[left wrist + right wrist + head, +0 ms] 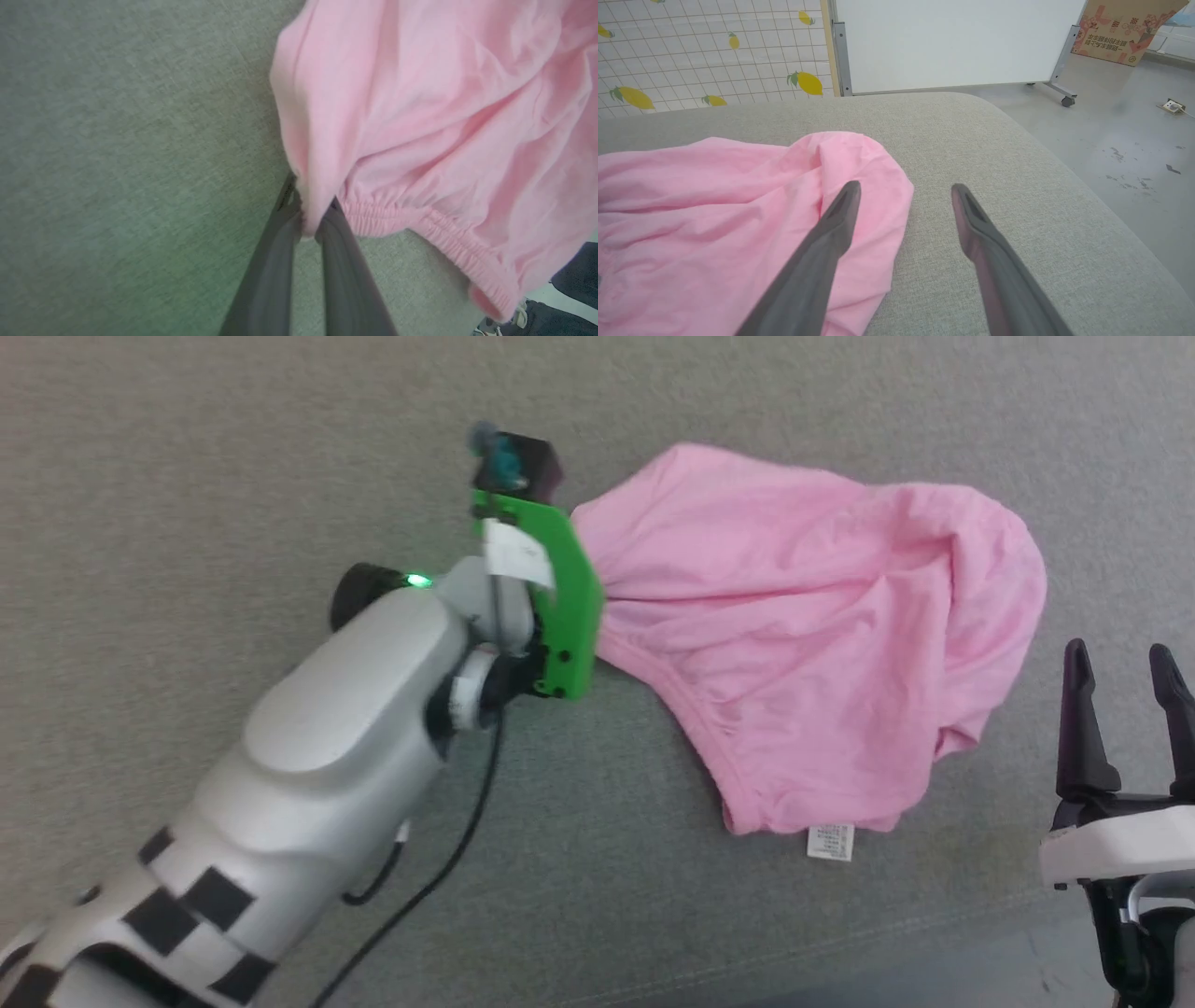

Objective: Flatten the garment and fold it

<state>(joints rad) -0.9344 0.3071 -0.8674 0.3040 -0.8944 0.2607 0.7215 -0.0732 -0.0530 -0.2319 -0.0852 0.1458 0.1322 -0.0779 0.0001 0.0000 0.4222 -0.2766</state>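
Left gripper (312,200) pinches the garment (803,635) at its left edge; right gripper (1125,667) stands spread. Grey cushion (187,476) extends leftward; floor (1125,121) lies beyond its right edge.

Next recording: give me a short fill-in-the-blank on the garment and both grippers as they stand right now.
1. The left gripper is shut on the edge of the ____ garment.
2. The right gripper has its jaws ____ and holds nothing.
3. A small ____ label pokes out at the garment's near edge.

Missing words: pink; open; white.
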